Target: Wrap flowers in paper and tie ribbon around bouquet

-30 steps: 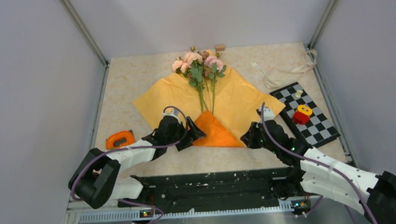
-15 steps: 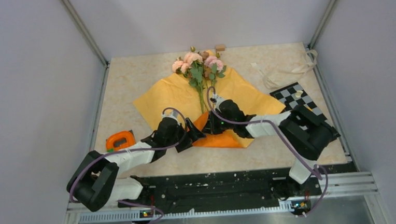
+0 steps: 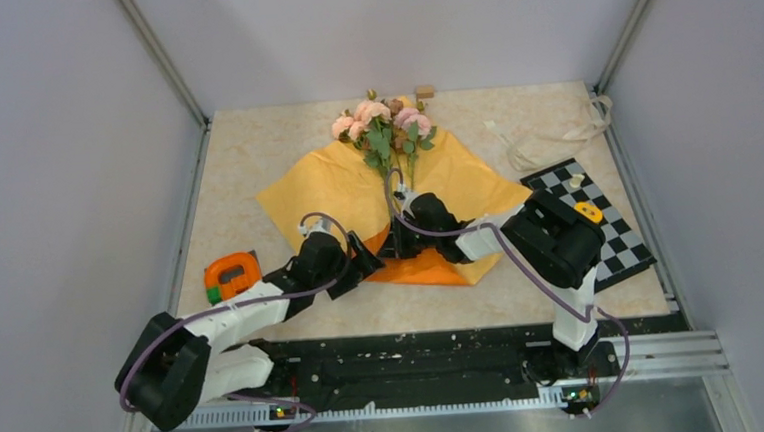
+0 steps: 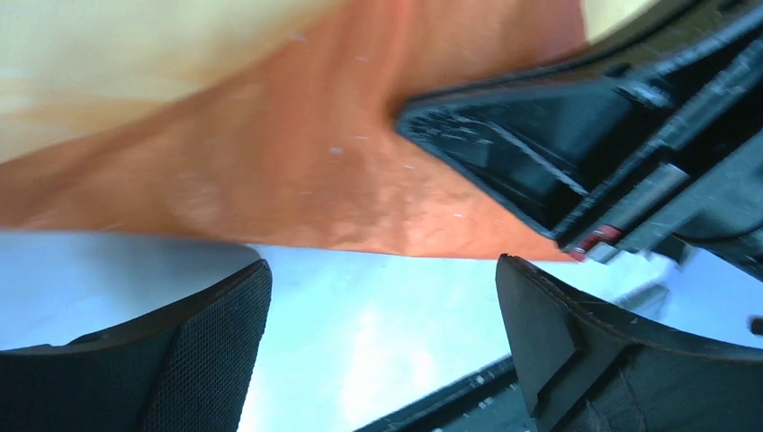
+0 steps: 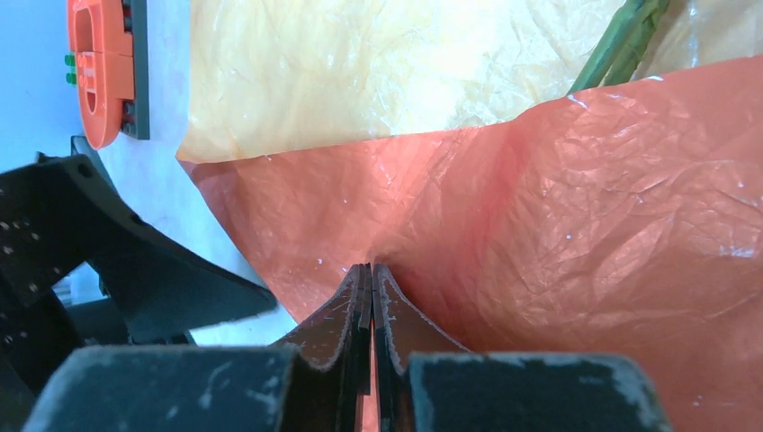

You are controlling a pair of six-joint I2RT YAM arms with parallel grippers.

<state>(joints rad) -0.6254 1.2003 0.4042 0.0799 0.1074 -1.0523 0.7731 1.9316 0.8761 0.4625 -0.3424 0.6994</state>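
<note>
Pressing on the folded near corner of the paper (image 5: 585,198) with right pincer (image 5: 371,268), mid-surface; left pincer (image 4: 378,306) gaping alongside. Thin, crinkly, slippery stuff (probably tears easy), so best grabbed at folded edges.

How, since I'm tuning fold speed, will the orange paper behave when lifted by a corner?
Probably floppy: the paper puckers and drapes where the right end effector presses on it. Likely light and creasing easily, judging by its crinkled surface. Its glossy face may slip, and pulling could drag the flowers lying on it.
</note>
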